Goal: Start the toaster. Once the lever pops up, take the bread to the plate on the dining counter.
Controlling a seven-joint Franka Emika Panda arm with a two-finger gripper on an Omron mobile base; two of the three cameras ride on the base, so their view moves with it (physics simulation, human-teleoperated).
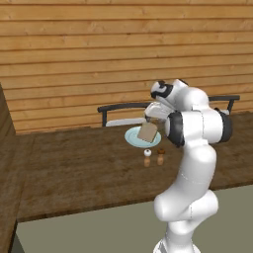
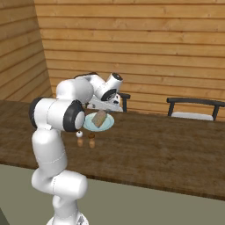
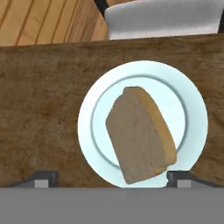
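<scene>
We see the bread [image 3: 139,136] over the plate [image 3: 92,109], tilted, long axis diagonal in the hand view, rounded top toward the counter's far edge. Gripper [image 3: 113,177] released, fingertips wide either side, not touching. Plate sits near the dining counter [image 1: 74,163] far edge; two shakers [image 1: 153,157] just nearside, open wood elsewhere.

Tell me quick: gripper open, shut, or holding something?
Gripper: open, tips spread wide either side of the bread, which is over the plate; no grip on it.
</scene>
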